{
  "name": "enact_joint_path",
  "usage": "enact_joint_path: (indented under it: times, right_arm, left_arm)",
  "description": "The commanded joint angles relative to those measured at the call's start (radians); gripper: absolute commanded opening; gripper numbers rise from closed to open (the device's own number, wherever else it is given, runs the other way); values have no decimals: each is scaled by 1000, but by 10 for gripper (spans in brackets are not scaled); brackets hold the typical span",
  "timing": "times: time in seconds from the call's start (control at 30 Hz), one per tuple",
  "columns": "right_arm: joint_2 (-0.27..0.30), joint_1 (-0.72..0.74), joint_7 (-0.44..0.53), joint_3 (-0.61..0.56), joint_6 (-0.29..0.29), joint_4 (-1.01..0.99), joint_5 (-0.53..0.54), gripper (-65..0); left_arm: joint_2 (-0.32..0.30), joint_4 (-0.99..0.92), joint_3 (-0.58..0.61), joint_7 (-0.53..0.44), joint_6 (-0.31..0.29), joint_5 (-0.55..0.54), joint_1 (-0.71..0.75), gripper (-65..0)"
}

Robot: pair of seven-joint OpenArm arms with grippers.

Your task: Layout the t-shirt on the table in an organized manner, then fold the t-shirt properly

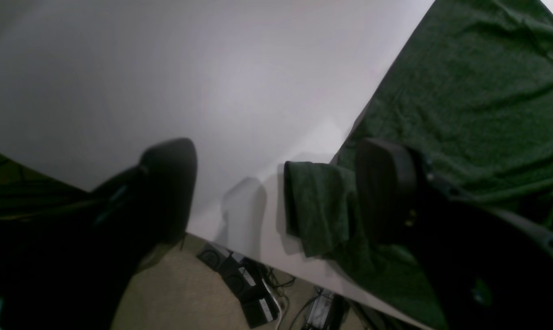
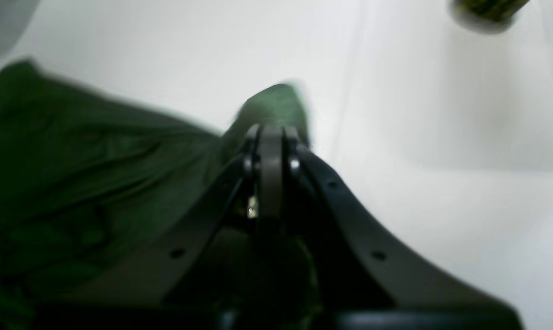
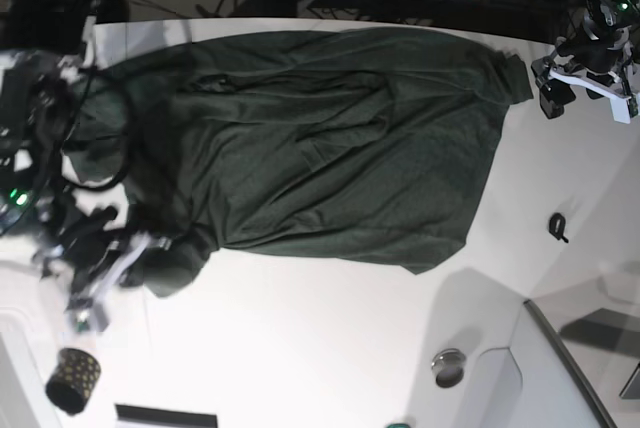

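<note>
two grippers observed, one at each end of the t-shirt (image 3: 320, 138), which lies spread across the table (image 3: 330, 348) with creases through its middle. left gripper (image 1: 276, 183): jaws stand wide apart and hold nothing. a folded corner of the shirt lies on the table between its fingers, just beside the right-hand finger (image 1: 386, 183) in the left wrist view; the main body of fabric extends beyond that finger. the table edge runs below the gripper, with floor and cables visible past it. right gripper (image 2: 271, 137): jaws pressed together on a pinch of green fabric, which stands up just past the fingertips. the rest of the shirt trails off to one side of this gripper; bare white table lies on the other.
</note>
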Motion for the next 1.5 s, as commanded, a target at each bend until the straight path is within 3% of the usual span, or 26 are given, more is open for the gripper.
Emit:
enact_joint_path:
  times: [0.0, 0.17, 0.3, 0.5, 0.57, 0.77, 0.93, 1.03, 1.13, 1.47]
  right_arm:
    - [3, -11, 22, 2, 31, 19, 11, -642]
    - [-65, -144, 21, 2, 144, 16, 11, -636]
    - [-112, -219, 19, 2, 160, 13, 11, -624]
    - [-108, -235, -96, -110, 160, 13, 11, -419]
    - [-108, -227, -107, -122, 158, 16, 8, -383]
    - [-108, -106, -19, 27, 154, -47, -22, -380]
    - [-109, 67, 5, 122, 154, -289, -213, -380]
    - [-109, 144, 31, 170, 154, -427, -272, -380]
    - [-108, 186, 94, 222, 154, -529, -278, -381]
    - [-108, 201, 108, 271, 154, -613, -278, -386]
  left_arm:
    - [-14, 14, -3, -22, 2, -7, 2, -135]
    - [-13, 14, -3, -22, 2, -7, -1, -135]
    - [-13, 14, -3, -22, 2, -7, -1, -135]
    - [-13, 14, -3, -22, 2, -7, -1, -135]
    - [-13, 14, -3, -22, 2, -7, -1, -135]
    - [-13, 14, -3, -22, 2, -7, 1, -135]
    - [-13, 14, -3, -22, 2, -7, 4, -135]
    - [-11, 14, -3, -22, 2, -7, 4, -135]
    - [-11, 14, -3, -22, 2, -7, 4, -135]
    - [-13, 14, -3, -22, 2, -7, 7, -135]
